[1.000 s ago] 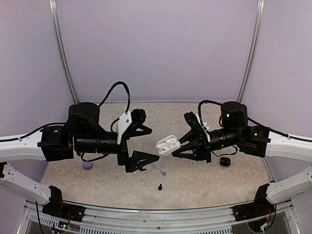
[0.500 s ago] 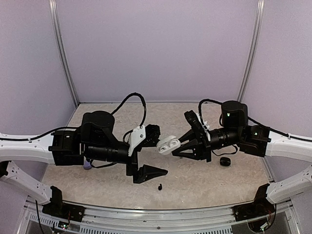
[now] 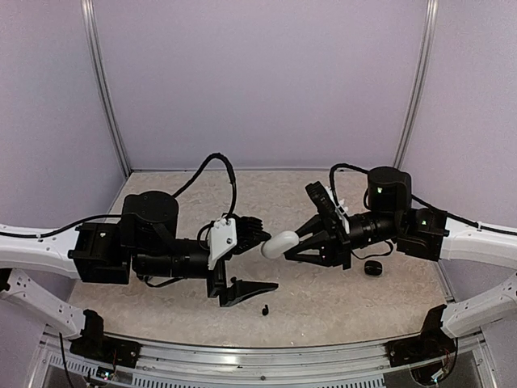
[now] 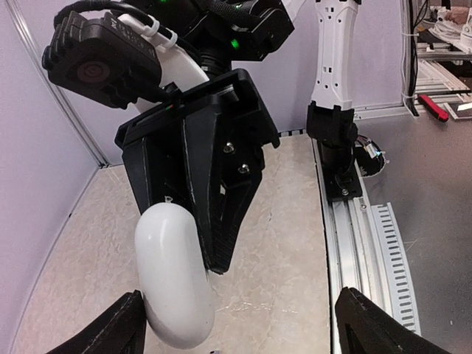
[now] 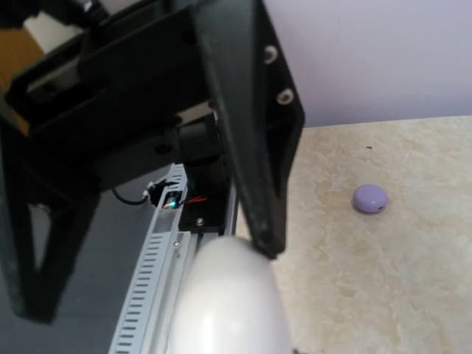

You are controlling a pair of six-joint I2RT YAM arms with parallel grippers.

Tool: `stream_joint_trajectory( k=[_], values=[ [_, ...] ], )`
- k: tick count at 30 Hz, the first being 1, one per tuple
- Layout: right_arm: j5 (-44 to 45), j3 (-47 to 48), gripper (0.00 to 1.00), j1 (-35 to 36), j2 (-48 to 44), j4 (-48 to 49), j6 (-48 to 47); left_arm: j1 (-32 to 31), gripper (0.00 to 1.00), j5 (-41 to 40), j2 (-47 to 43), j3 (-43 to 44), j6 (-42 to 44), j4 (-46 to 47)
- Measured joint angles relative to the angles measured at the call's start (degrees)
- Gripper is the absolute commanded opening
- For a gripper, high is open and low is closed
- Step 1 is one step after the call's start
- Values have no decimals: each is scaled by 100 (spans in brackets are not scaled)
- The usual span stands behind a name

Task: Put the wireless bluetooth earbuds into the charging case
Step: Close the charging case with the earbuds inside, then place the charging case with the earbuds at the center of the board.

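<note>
**White case held over mid-table, one black earbud loose at the near edge**

The left gripper (image 3: 273, 260) stands wide, its two fingers well apart with nothing gripped between them. It points toward the middle of the table (image 3: 323, 311). In the left wrist view its fingertips sit at the bottom corners, and the white charging case (image 3: 281, 242) hangs between and beyond them, touching the left one.

A lavender case (image 5: 369, 198) lies on the table beyond the left gripper. It shows only from the right wrist, because the left arm hides it from above.

Only one of the wireless bluetooth earbuds can be seen. This black earbud (image 3: 265, 309) lies on the table close to the near edge, about midway along it, just nearer than the left gripper's lower finger and touching nothing.

The white charging case is closed, so its inside cannot be seen. The right gripper (image 3: 294, 244) pinches it at one end, jaws narrow on it, and holds it above the middle of the table. The case's free, rounded end reaches toward the left gripper's opening.

A black case (image 3: 372, 267) lies on the table toward the right edge, under the right arm.
</note>
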Motion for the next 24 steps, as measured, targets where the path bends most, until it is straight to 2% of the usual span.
stream_joint_trajectory(
  k=[6, 11, 14, 17, 20, 24],
  values=[
    [-42, -2, 0, 0, 0, 0, 212, -238, 83, -721, 212, 120, 407, -26],
    [2, -17, 0, -22, 0, 11, 345, -323, 99, -1075, 328, 118, 538, 37],
    [50, -17, 0, -153, 0, 85, 424, -284, 99, -1252, 247, -120, 439, 308],
    [149, -17, 0, -389, 13, 133, 518, -68, 99, -1419, -15, -461, 181, 564],
    [293, -15, 0, -758, 186, 227, 667, 424, 99, -1624, -387, -741, -271, 820],
    [431, 118, 0, -1281, 905, 269, 848, 1198, 99, -1818, -706, -863, -1187, 1147]
  ],
)
